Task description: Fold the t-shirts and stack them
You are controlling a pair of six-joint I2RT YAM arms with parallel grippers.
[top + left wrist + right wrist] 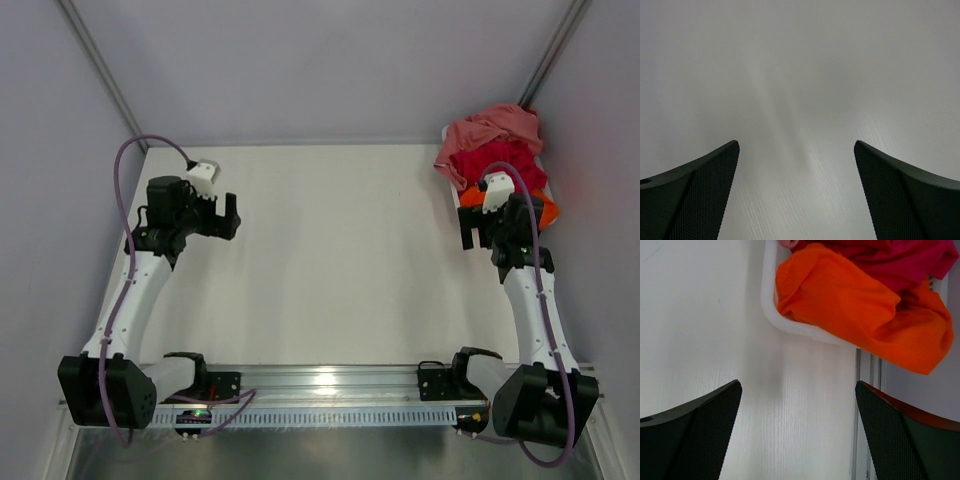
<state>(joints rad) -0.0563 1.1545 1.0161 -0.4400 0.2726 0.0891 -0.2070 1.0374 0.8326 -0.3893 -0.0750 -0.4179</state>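
The t-shirts lie crumpled in a heap at the table's back right corner: a salmon-pink one (495, 128) on top, a crimson one (500, 165) under it, and an orange one (548, 210) spilling over the near side. In the right wrist view the orange shirt (850, 305) hangs over the rim of a white tub (771, 315), with the crimson shirt (890, 260) behind it. My right gripper (487, 235) (797, 384) is open just in front of the tub, holding nothing. My left gripper (230, 217) (795, 145) is open over bare table at the left.
Grey walls close in the table at the back and on both sides. The table's right edge strip (871, 405) runs close beside my right gripper. A metal rail (330, 385) with both arm bases spans the near edge.
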